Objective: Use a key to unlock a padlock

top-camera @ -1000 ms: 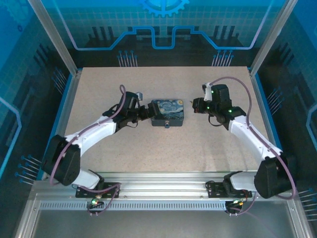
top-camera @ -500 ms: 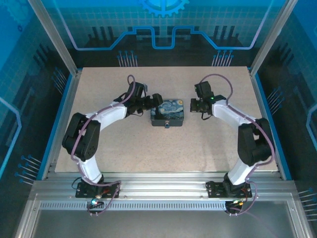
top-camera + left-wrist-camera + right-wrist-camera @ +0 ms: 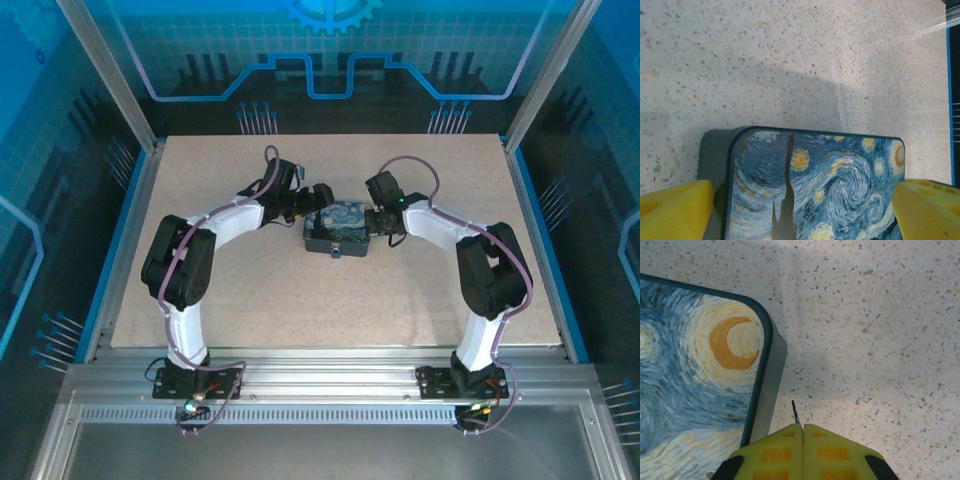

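My right gripper [image 3: 803,426] is clamping shut on the key [image 3: 795,412], whose slim dark tip is poking out past the fingertips just beside the side wall of the painted tin [image 3: 690,365] on the speckled table [image 3: 880,315]. I am seeing the left gripper [image 3: 800,217] standing wide open, its yellow fingers [image 3: 675,210] framing the tin's lid on either side.

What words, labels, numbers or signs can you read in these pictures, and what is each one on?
No readable text anywhere.
Tin box: only a painted swirling night sky with stars and a crescent moon, no lettering.
Back panel: a gear emblem and circuit-style lines, no words.
Key: just a slim tip showing, too small to tell any stamp.
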You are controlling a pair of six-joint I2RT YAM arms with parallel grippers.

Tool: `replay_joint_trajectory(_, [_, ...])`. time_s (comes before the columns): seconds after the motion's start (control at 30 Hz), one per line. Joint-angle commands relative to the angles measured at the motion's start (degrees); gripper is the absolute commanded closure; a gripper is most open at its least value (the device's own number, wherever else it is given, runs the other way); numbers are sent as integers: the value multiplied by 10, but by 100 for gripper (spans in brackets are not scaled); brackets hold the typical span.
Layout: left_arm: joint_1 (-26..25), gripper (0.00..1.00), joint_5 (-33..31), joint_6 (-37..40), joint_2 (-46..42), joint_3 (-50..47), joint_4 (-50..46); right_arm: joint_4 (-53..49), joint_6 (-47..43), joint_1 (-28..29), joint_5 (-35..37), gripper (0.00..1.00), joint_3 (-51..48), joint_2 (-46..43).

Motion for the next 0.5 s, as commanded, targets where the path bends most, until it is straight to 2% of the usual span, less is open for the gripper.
replay_joint_trajectory(0.0, [5, 7, 21, 9, 4, 12, 5, -14, 12, 13, -2, 100, -20, -19])
replay_joint_trajectory(0.17, [17, 1, -1, 7, -61, -48, 25, -28, 11, -3, -13, 100, -15, -32])
replay_joint_trajectory(0.47, [12, 1, 12, 12, -218, -189, 44, -35, 8, -24, -12, 100, 4, -31])
